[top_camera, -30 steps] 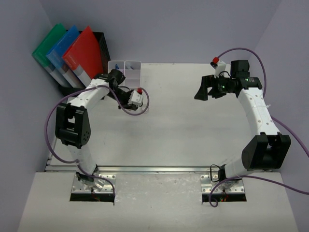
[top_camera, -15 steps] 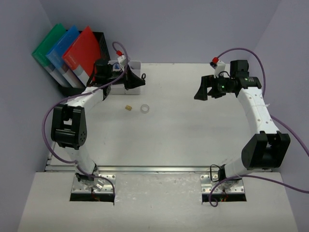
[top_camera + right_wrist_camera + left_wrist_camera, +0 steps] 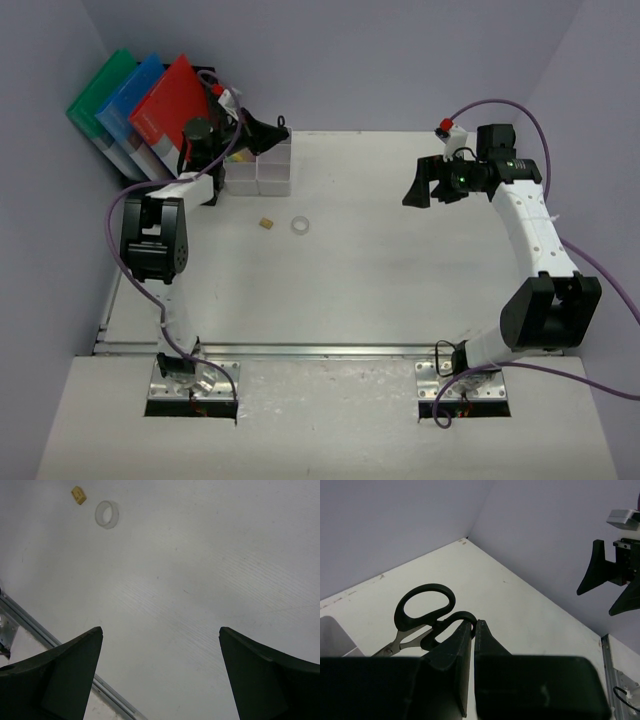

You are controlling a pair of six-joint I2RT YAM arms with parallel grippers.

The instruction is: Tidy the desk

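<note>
The large flat white table [image 3: 400, 260] fills mid-frame. At upper left, the left fingers [image 3: 465, 640] are pressed together beside black-handled steel scissors [image 3: 400, 614]. At upper right, the right fingers [image 3: 65, 670] stand wide apart.

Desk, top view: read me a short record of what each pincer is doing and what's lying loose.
left pincer: shut on scissors, gripping the handle, at the tray
right pincer: open, empty, above the desk
loose on desk: white ring and tan block, close together, not touching
far left corner: green, blue and red folders, leaning
</note>
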